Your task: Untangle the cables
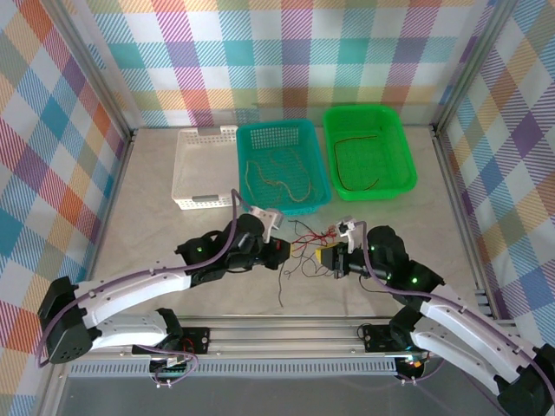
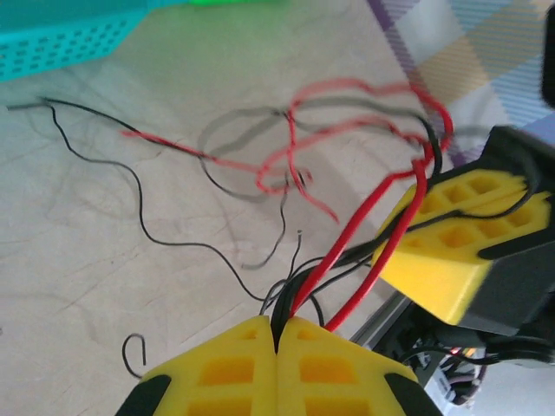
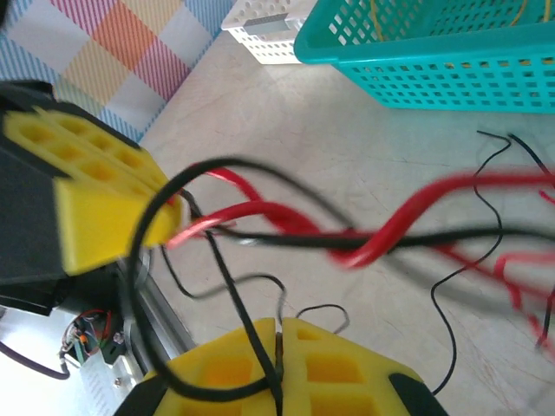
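**Top external.** Pale, matt surface [image 1: 147,225]. At the far side stand three perforated plastic baskets in a row: white basket [image 1: 184,173], teal basket [image 1: 245,165], green basket [image 1: 368,111]. A thin curled wire lies in each of the teal and green ones. The cables [image 1: 308,236], thin red and black strands in a loose knot, hang above the surface between the left end effector [image 1: 282,251] and the right end effector [image 1: 329,258], near the teal basket.

**Left wrist.** Left end effector [image 2: 277,328]: yellow honeycomb pads clenched on the cables [image 2: 299,299], gripping red and black strands. Further loops sprawl over the surface [image 2: 87,260]. The right end effector [image 2: 460,234] is alongside, with strands running into it.

**Right wrist.** Right end effector [image 3: 279,325]: blocky yellow pads pressed together, pinching a black strand. The cables [image 3: 390,234], glossy red twisted with black, run slack to the left end effector [image 3: 95,199]. Beyond them are the teal basket [image 3: 434,69] and the white basket [image 3: 269,26].
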`<act>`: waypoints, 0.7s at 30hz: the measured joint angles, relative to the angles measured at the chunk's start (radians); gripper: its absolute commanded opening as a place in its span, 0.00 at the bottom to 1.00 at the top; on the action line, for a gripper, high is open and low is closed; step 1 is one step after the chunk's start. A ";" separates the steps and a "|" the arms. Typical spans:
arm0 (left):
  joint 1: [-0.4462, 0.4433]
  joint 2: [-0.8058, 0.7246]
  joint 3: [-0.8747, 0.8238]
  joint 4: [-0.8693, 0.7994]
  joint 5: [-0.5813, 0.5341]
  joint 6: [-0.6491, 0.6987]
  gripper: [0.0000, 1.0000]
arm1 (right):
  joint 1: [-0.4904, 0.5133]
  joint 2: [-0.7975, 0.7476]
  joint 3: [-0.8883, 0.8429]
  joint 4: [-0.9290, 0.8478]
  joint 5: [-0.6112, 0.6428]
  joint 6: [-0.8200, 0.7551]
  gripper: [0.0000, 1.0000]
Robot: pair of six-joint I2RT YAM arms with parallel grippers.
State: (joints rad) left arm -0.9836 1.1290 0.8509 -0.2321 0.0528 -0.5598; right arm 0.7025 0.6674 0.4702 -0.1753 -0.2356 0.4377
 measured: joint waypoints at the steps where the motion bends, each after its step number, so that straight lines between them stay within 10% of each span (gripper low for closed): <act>1: 0.012 -0.019 -0.003 -0.005 -0.002 0.000 0.00 | 0.001 -0.005 0.008 -0.019 0.011 -0.006 0.00; 21: 0.281 -0.280 -0.003 -0.446 -0.115 0.000 0.00 | -0.289 -0.027 0.055 -0.373 0.291 0.111 0.00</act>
State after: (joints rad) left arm -0.7025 0.8490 0.8478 -0.6777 -0.0620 -0.5598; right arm 0.4137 0.6407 0.5255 -0.5488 0.0559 0.5491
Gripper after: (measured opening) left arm 0.042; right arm 0.073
